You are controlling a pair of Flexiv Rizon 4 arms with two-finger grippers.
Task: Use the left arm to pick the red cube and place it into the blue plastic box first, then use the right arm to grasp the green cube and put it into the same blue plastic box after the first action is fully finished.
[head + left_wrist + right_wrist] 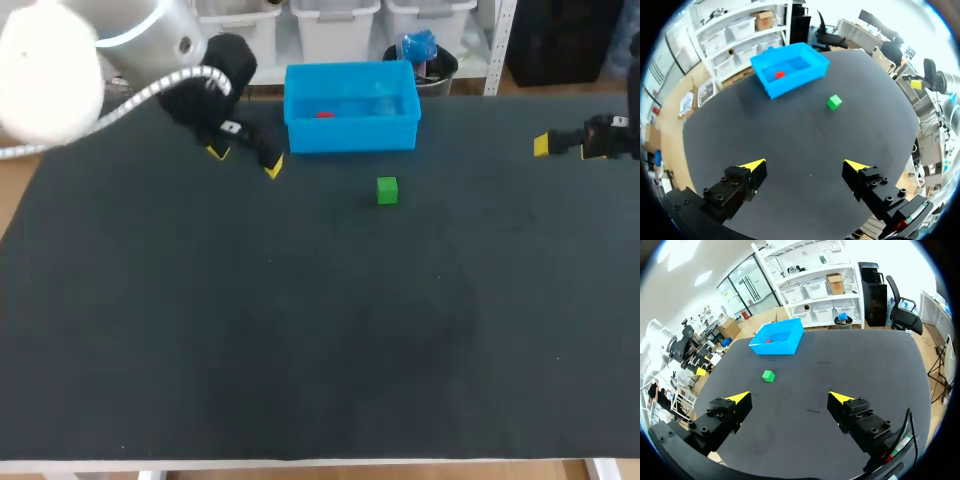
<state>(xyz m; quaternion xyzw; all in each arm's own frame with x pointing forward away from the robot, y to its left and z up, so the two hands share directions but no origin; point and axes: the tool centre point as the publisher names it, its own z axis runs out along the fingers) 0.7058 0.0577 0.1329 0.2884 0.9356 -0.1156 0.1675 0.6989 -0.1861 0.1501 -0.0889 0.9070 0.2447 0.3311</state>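
Centring the empty, wide-open right gripper (788, 397) over the small green cube (387, 190), lowering straight, closing across opposite flat faces.

No legible text anywhere.
White tag (232, 127) on left gripper (245, 160), another on right gripper (563, 148); maybe print, too sm. to read.

My right gripper (791, 400) hangs over the dark table (870, 370), its yellow-tipped fingers (742, 398) spread wide with nothing between them. Ahead of it the green cube (768, 375) sits alone on the table. Farther ahead, apart from it, stands the blue plastic box (782, 349), with the red cube (768, 340) inside.
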